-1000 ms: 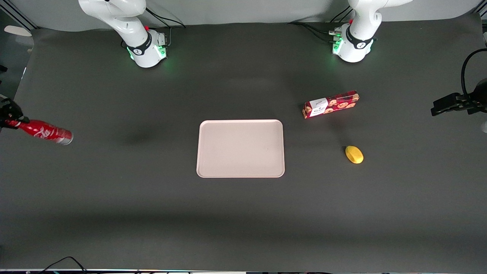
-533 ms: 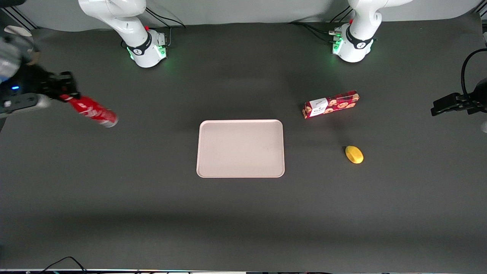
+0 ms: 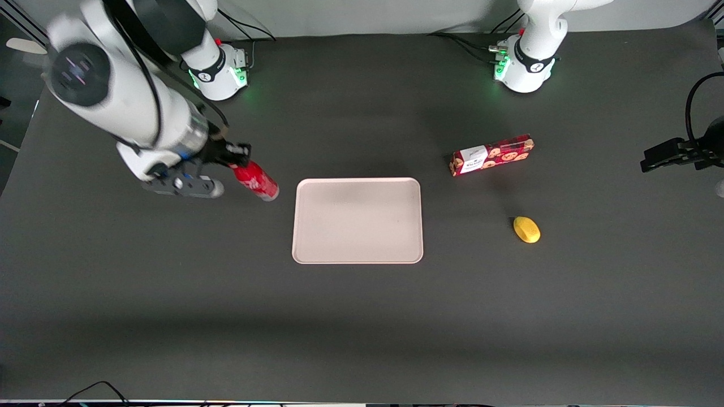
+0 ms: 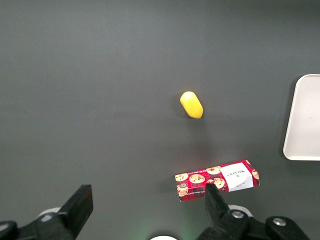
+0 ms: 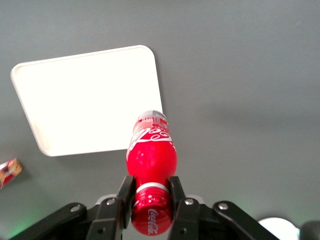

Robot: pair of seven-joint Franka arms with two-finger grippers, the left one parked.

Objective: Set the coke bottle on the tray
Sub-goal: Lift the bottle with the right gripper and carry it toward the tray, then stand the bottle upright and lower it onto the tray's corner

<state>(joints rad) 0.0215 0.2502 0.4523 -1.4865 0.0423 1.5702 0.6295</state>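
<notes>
The tray [image 3: 357,221] lies flat at table centre. At its ten o'clock, just beside its edge, the bottle [image 3: 255,180] hangs tilted in the air, pinched at the cap end by the gripper [image 5: 150,201]. It looks stiff, light and smooth, so that neck hold probably lets it swing or slip.

The coke bottle [image 3: 254,179], slim and red with white script lettering, a red cap and a silvery base, hangs above the dark table in the gripper [image 3: 231,160], whose two fingers are clamped on its neck just under the cap [image 5: 150,212]; its base tilts down toward the tray [image 3: 357,220], just beside the tray's edge on the working arm's side. The tray is a large flat pale pinkish-beige rectangle with rounded corners and a low rim, lying flat mid-table with nothing on it
</notes>
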